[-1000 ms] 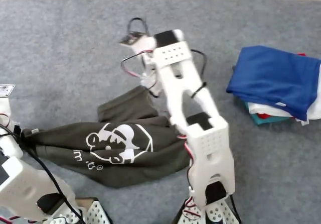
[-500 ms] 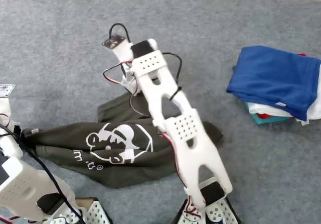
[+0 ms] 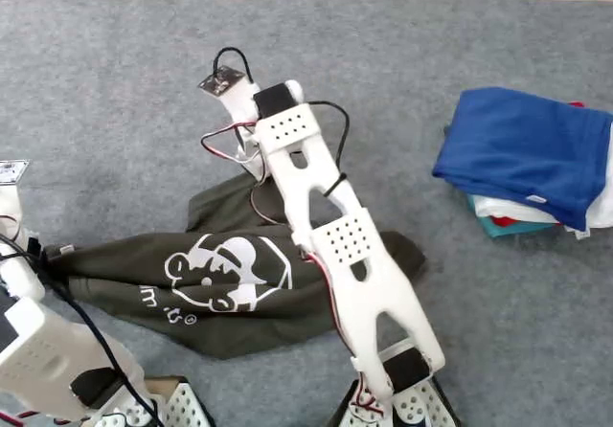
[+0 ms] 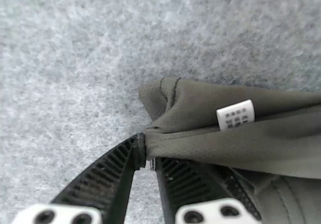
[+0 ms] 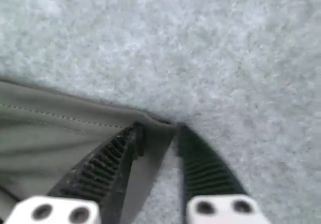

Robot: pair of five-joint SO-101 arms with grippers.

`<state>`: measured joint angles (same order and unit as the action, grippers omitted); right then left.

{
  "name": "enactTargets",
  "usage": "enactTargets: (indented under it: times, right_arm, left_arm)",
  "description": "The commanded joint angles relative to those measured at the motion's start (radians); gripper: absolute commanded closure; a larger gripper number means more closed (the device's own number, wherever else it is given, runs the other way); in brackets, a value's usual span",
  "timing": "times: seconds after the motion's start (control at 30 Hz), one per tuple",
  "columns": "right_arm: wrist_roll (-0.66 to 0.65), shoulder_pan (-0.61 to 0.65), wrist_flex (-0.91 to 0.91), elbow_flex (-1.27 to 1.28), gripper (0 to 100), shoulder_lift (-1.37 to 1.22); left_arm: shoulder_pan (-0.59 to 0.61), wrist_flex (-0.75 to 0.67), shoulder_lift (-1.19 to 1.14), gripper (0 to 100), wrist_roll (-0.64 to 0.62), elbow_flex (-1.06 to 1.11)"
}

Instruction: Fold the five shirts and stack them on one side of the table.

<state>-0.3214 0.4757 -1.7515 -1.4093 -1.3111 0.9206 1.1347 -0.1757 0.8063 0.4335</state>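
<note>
An olive shirt (image 3: 230,283) with a white print lies crumpled on the grey table, left of centre. My left gripper (image 4: 145,156) is shut on the shirt's (image 4: 225,143) left edge, near a small white label (image 4: 234,114); in the high view it sits at the table's left side (image 3: 40,253). My right arm (image 3: 316,207) stretches from the front edge over the shirt to its far sleeve. The right gripper (image 5: 158,133) is closing, its fingers standing either side of the shirt's (image 5: 60,128) hem corner on the felt.
A stack of folded shirts (image 3: 522,154), blue on top with white, teal and red under it, rests at the right side. Grey felt (image 3: 124,92) covers the table, with bare room at the back and left.
My right arm has swung left, carrying its wrist from above the shirt's upper right to the far sleeve edge. The left gripper and the shirt's left edge have stayed put.
</note>
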Motion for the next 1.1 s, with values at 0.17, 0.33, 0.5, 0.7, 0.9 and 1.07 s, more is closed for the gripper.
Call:
enactTargets:
  times: [0.17, 0.33, 0.5, 0.7, 0.9, 1.07]
  right_arm:
    - [0.069, 0.002, -0.014, -0.01, 98.5, 0.077]
    - [0.157, -0.055, -0.012, -0.01, 98.5, 0.285]
    - [0.198, -0.129, -0.008, -0.094, 98.5, 0.556]
    - [0.198, -0.221, 0.032, -0.265, 98.5, 0.846]
    - [0.198, -0.328, 0.189, -0.219, 98.5, 1.089]
    - [0.198, -0.384, 0.324, -0.211, 98.5, 1.21]
  left_arm:
    - [-0.079, 0.012, 0.008, 97, -0.054, 0.012]
    - [-0.219, 0.021, 0.026, 97, -0.315, -0.076]
    - [-0.346, 0.189, 0.16, 97, -0.545, -0.331]
    - [-0.486, 0.348, 0.322, 97, -0.646, -0.702]
    - [-0.601, 0.488, 0.404, 97, -0.657, -1.05]
    - [-0.65, 0.626, 0.411, 97, -0.657, -1.313]
